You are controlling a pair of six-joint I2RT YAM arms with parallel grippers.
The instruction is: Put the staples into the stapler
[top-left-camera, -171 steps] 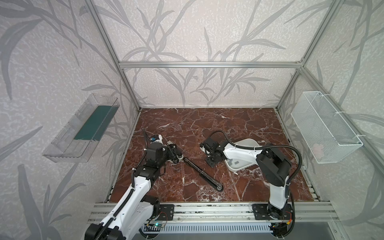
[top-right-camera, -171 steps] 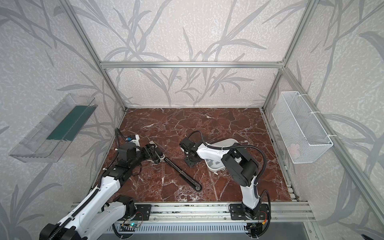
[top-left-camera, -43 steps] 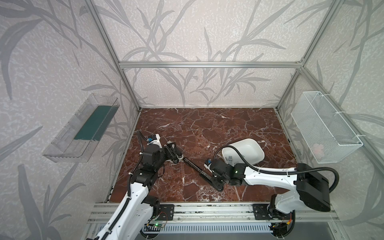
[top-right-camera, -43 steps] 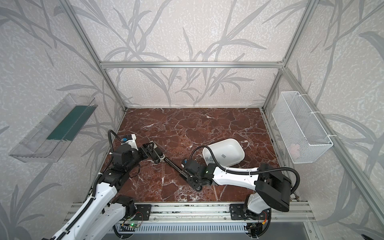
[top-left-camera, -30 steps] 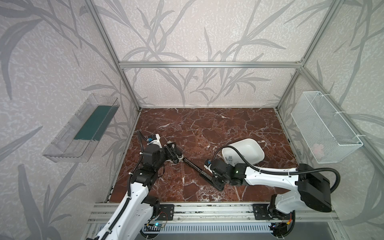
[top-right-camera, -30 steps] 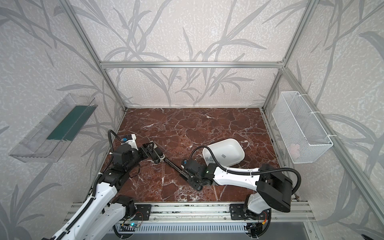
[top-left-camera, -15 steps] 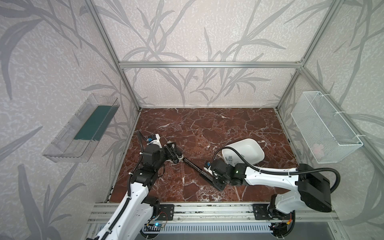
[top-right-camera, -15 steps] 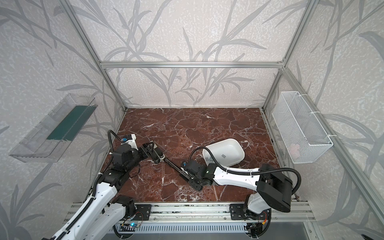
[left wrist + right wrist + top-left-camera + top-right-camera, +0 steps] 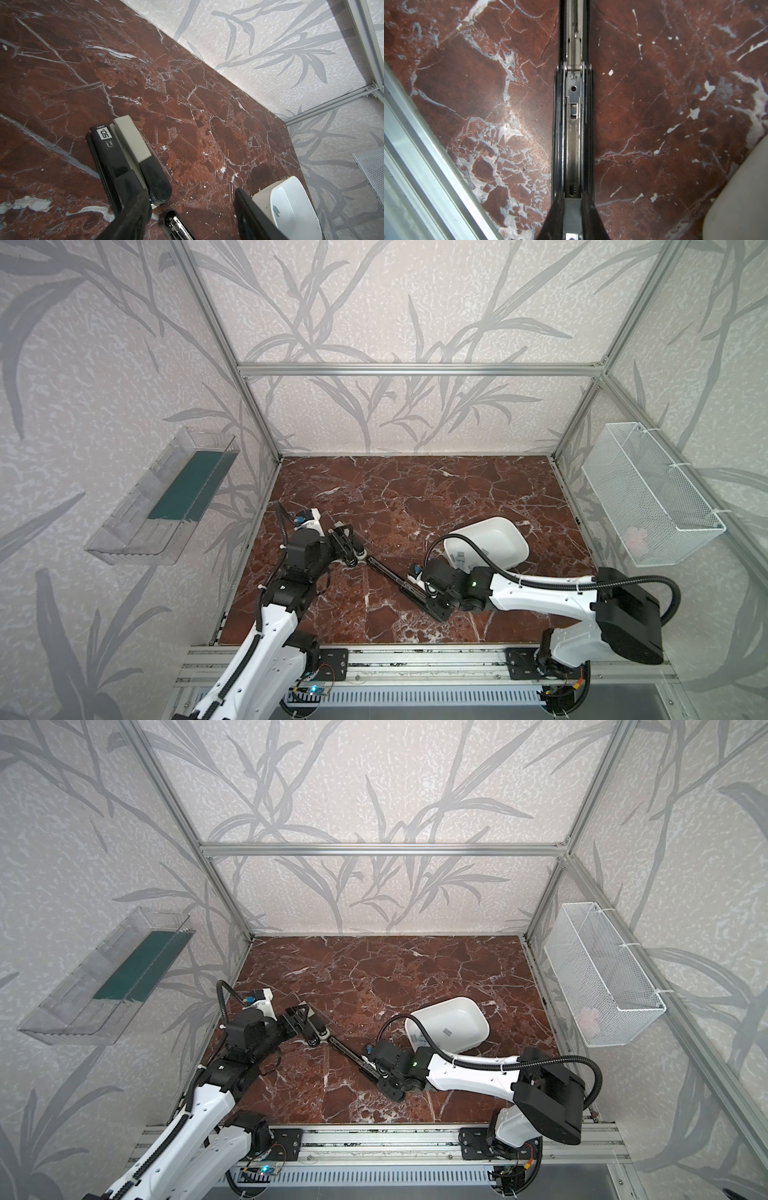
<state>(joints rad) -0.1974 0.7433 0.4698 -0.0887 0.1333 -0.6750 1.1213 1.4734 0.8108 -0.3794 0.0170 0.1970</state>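
Staples, pinched by right hand, align lengthwise with stapler; left hand partly spread.

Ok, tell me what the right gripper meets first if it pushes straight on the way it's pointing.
Probably the stapler's open metal channel, straight ahead of the right gripper, which holds a staple strip; depth is unclear.

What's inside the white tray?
Small grey staples lie on the floor of the tray. The right arm's cable crosses above it, so anything under the cable can't be seen.
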